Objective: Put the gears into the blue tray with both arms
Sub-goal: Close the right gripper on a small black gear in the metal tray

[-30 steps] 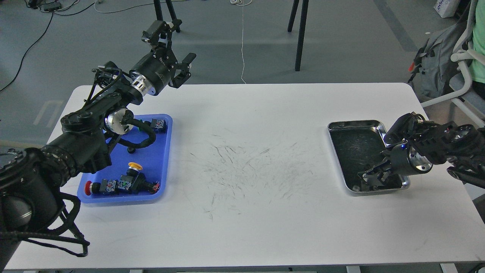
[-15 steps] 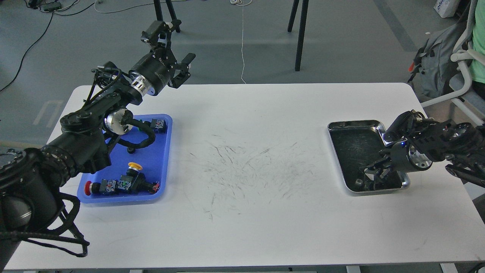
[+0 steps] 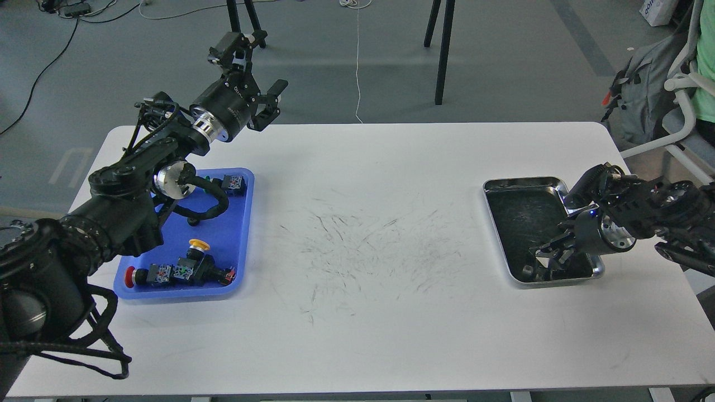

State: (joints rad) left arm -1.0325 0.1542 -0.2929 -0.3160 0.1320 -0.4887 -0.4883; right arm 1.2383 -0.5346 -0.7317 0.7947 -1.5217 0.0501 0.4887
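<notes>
The right pincer [image 3: 544, 259] dips into the steel tray [image 3: 522, 184], jaws unreadable, beside a tiny gear [image 3: 526, 271], seemingly light, stiff and best nipped across its rim, while the left pincer [image 3: 267, 106] hangs open, far beyond the blue tray [image 3: 237, 262].

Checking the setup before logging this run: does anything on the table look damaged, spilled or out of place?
Only wear: the white table has dark scuff marks across its middle. The push-button switches lie tipped inside the blue tray. Nothing is spilled.
</notes>
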